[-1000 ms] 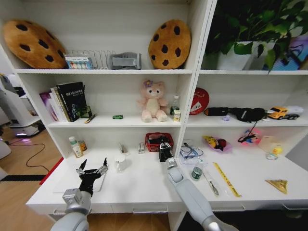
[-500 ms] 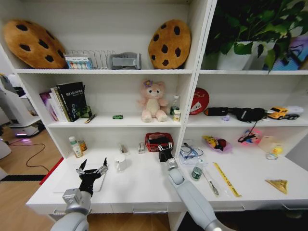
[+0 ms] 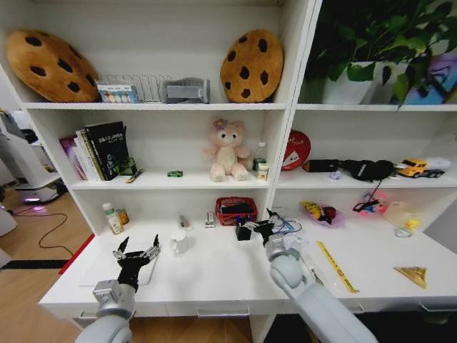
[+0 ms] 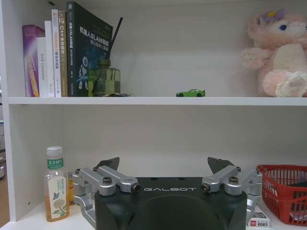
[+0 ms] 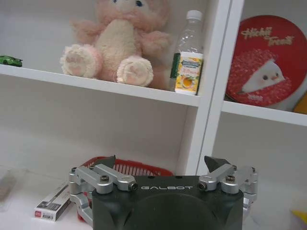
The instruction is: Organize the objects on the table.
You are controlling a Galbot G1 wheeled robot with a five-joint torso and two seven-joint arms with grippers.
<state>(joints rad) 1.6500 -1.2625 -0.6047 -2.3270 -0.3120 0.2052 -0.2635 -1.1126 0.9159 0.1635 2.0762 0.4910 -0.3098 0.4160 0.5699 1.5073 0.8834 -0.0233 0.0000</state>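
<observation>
Right gripper (image 3: 255,230), jaws spread, just before red basket (image 3: 235,210) on table (image 3: 207,275)

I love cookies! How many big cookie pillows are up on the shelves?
2. One cookie cushion lies at the left end of the top shelf, and the other cookie cushion leans at the right end of that same shelf, above the pink bear. None seems hidden.

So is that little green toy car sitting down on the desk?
No, the green toy car sits on the shelf above the desk, between the books and the pink plush bear.
</observation>
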